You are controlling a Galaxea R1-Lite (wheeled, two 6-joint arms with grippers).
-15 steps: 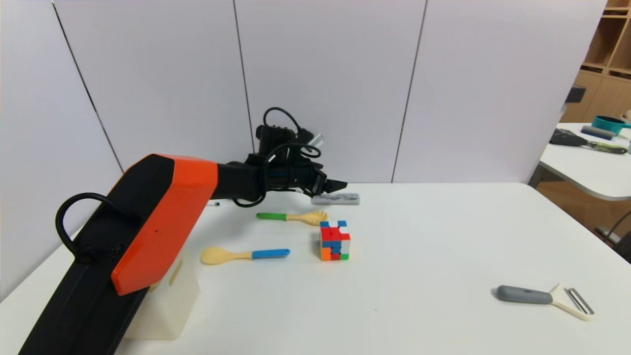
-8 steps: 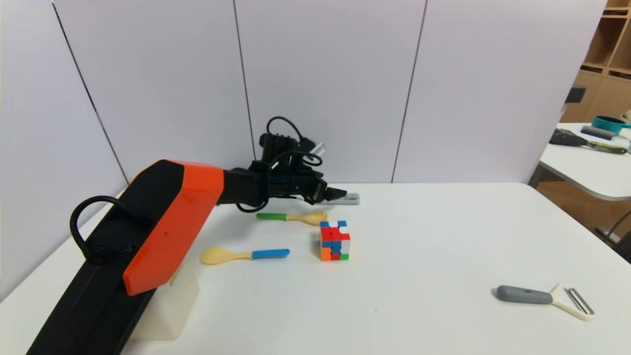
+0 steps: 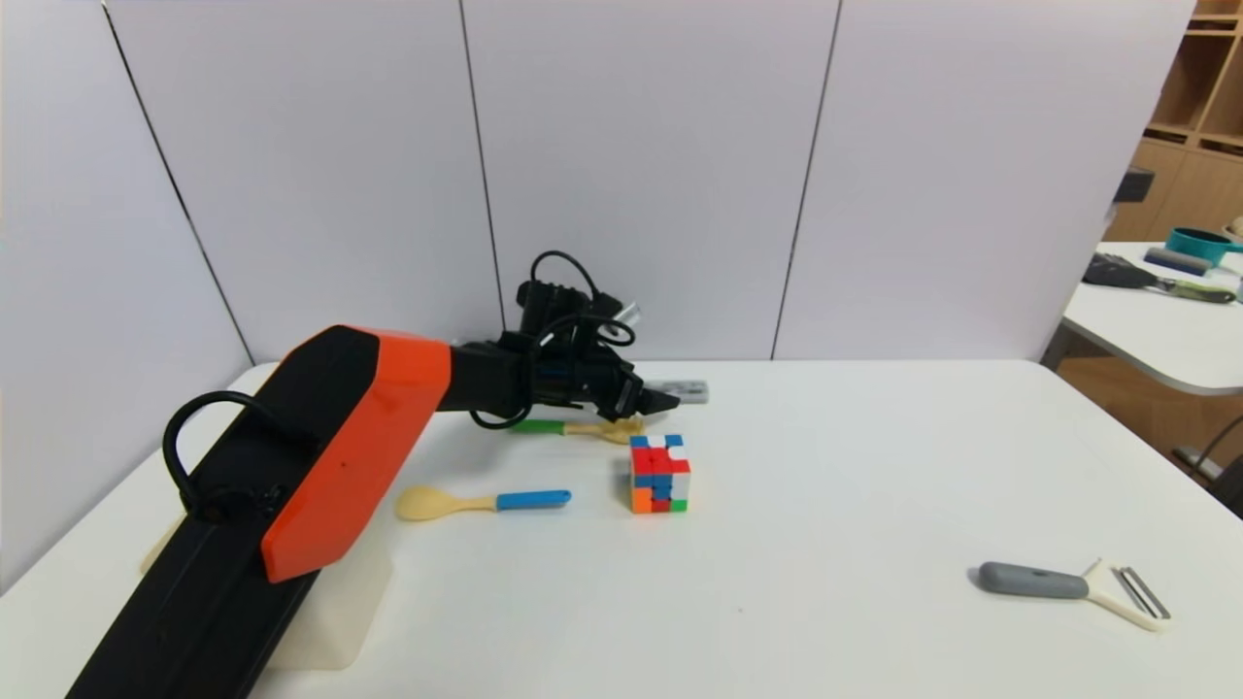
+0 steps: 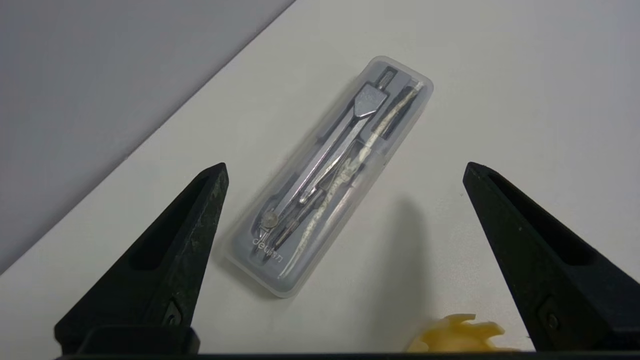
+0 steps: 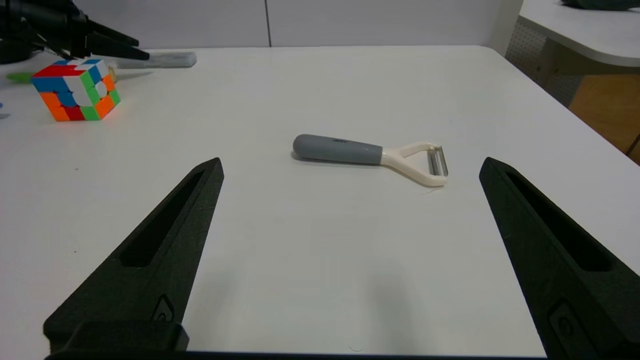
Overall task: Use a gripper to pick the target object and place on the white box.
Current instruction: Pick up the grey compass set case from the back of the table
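Note:
The target object (image 3: 688, 391) is a flat grey case lying near the table's back edge. The left wrist view shows it as a translucent case (image 4: 327, 180) with a metal compass inside. My left gripper (image 3: 662, 399) hangs low over its near end, open. The jaws stand wide to either side of the case (image 4: 345, 167) without touching it. The white box (image 3: 350, 594) sits at the front left, largely hidden behind my left arm. My right gripper (image 5: 351, 161) is open and empty, well above the table's right side.
A colourful cube (image 3: 659, 473) stands just in front of the case. A green-handled fork-spoon (image 3: 573, 427) lies under the left wrist, and a blue-handled spoon (image 3: 481, 502) lies nearer. A grey-handled peeler (image 3: 1068, 582) lies at the front right. The wall panels stand close behind the case.
My left gripper has come down from above the case and now covers its left part in the head view. The arm has lowered. The jaws stayed open.

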